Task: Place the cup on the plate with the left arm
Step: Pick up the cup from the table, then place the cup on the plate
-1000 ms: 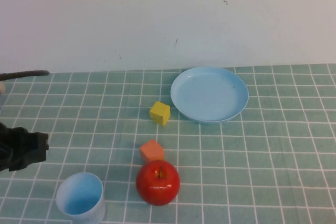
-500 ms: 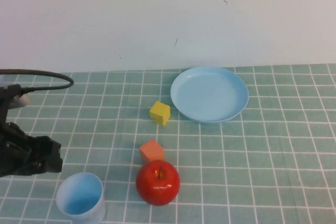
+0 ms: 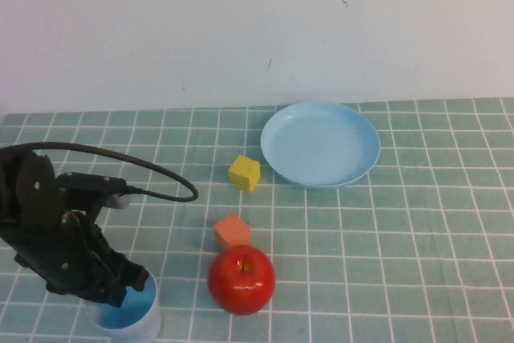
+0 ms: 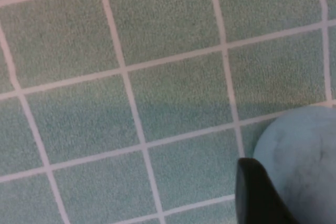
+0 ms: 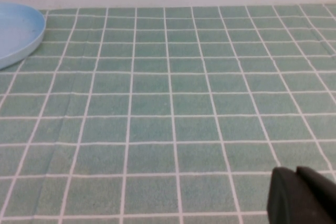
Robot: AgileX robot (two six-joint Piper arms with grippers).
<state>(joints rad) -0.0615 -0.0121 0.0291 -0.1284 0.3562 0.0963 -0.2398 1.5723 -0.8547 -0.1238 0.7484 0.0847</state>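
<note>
The light blue cup (image 3: pixel 132 316) stands upright at the near left of the table, partly covered by the left arm. My left gripper (image 3: pixel 120 291) is down over the cup's rim. The left wrist view shows the cup's speckled outside (image 4: pixel 304 150) close up, right against the gripper. The round light blue plate (image 3: pixel 321 144) lies bare at the far middle of the table, well away from the cup. Its edge also shows in the right wrist view as the plate (image 5: pixel 16 30). My right gripper (image 5: pixel 295 178) hangs shut and holds nothing above the tiles, out of the high view.
A red apple (image 3: pixel 242 279) sits just right of the cup, with an orange block (image 3: pixel 232 230) behind it. A yellow block (image 3: pixel 244 173) lies near the plate's left edge. The left arm's black cable (image 3: pixel 152 173) loops over the green checked cloth.
The left arm has swung in from the left edge toward the right and down, and now covers part of the cup. The cup, apple, blocks and plate have not moved.
</note>
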